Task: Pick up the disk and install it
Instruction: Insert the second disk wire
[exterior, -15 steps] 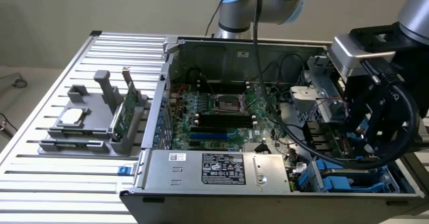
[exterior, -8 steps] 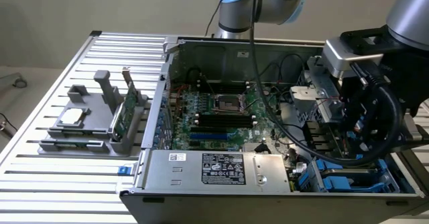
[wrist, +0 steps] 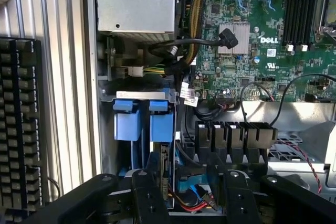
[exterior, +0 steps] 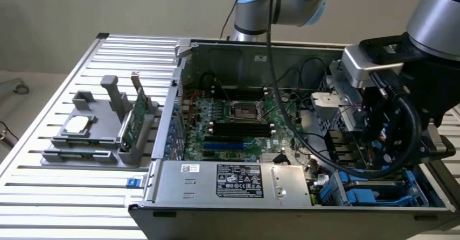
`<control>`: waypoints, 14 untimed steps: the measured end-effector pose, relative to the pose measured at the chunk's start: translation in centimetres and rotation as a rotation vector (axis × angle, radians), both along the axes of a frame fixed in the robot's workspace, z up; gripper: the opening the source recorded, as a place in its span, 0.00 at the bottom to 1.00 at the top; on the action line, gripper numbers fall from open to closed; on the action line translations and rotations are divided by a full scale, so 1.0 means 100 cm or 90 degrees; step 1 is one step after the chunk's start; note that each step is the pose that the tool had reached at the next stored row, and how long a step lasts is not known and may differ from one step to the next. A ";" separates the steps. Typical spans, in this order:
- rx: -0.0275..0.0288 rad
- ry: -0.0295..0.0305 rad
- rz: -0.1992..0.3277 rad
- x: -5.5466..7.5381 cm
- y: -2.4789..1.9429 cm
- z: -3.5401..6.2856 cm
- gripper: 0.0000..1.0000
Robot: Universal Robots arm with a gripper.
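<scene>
Inside open computer case point(exterior: 215, 51), gripper point(wrist: 186, 182) sits low over drive bay, black fingers point(wrist: 149, 192) spread apart, nothing clamped between them. Disk point(wrist: 137, 129) in blue carrier stands on edge in bay slot, just beside fingers. Green motherboard point(wrist: 262, 35) nearby, power supply point(exterior: 230, 181) along case's front.

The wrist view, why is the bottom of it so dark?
In the wrist view the black end effector sits close under the camera and unlit, while the green motherboard is bright. In the exterior view, the power supply is evenly lit and the case's inside is shadowed.
</scene>
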State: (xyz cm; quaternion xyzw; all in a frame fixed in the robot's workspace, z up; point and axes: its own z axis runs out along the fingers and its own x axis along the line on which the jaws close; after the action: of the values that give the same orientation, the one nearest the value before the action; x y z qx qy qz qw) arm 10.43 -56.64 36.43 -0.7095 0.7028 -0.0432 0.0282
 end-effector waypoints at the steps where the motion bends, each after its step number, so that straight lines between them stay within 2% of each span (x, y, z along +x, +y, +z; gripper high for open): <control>1: -0.0003 -0.0005 0.000 0.000 0.0003 -0.0004 0.49; 3: -0.0010 -0.0014 0.001 -0.001 0.0010 -0.0012 0.47; 4: -0.0015 -0.0017 0.001 -0.001 0.0015 -0.0014 0.40; 6: -0.0024 -0.0020 0.001 -0.001 0.0022 -0.0017 0.40; 7: -0.0026 -0.0020 0.002 -0.001 0.0023 -0.0017 0.33; 14: -0.0050 -0.0021 0.005 -0.001 0.0032 -0.0017 0.33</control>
State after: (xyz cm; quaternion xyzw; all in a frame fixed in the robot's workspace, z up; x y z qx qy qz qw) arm 10.36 -56.32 36.25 -0.7120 0.7001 -0.0470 0.0267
